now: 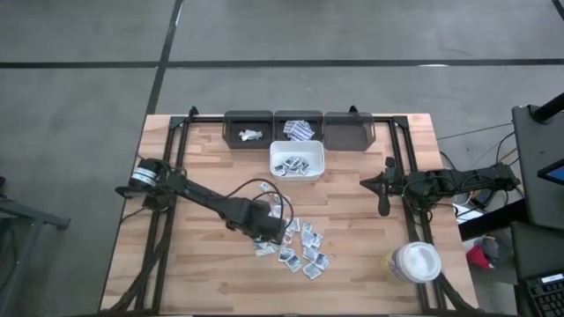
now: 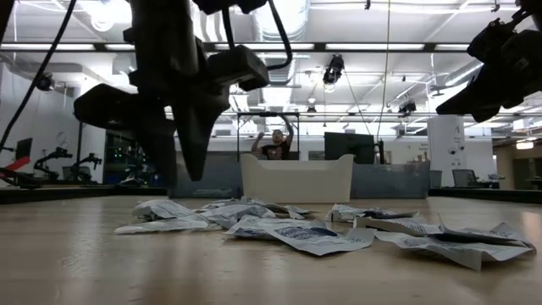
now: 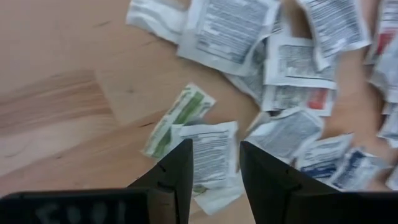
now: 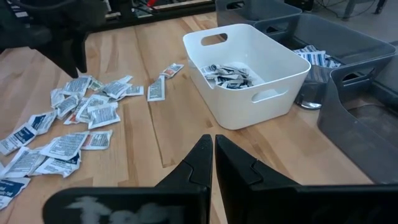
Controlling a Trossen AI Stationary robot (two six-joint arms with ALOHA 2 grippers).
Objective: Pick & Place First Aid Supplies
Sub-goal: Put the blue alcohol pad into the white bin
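Note:
Several small white sachets point(image 1: 298, 245) lie loose in a pile on the wooden table, also seen in the low view point(image 2: 296, 227) and the right wrist view point(image 4: 74, 121). My left gripper point(image 1: 269, 229) hangs open above the pile's left part, fingers pointing down point(image 2: 185, 169). In its wrist view the gap point(image 3: 215, 144) stands over a white printed sachet point(image 3: 211, 158), with a greenish sachet point(image 3: 180, 118) beside it. My right gripper point(image 1: 366, 184) waits shut point(image 4: 213, 146) near the right edge, raised off the table. More sachets lie in the white bin point(image 4: 249, 106).
The white bin point(image 1: 275, 167) stands beyond the pile, in front of three dark bins point(image 1: 348, 132) along the far edge; the left and middle ones hold a few packets. A white round lidded tub point(image 1: 414, 262) sits at the near right corner. A person point(image 2: 273, 146) shows in the room behind.

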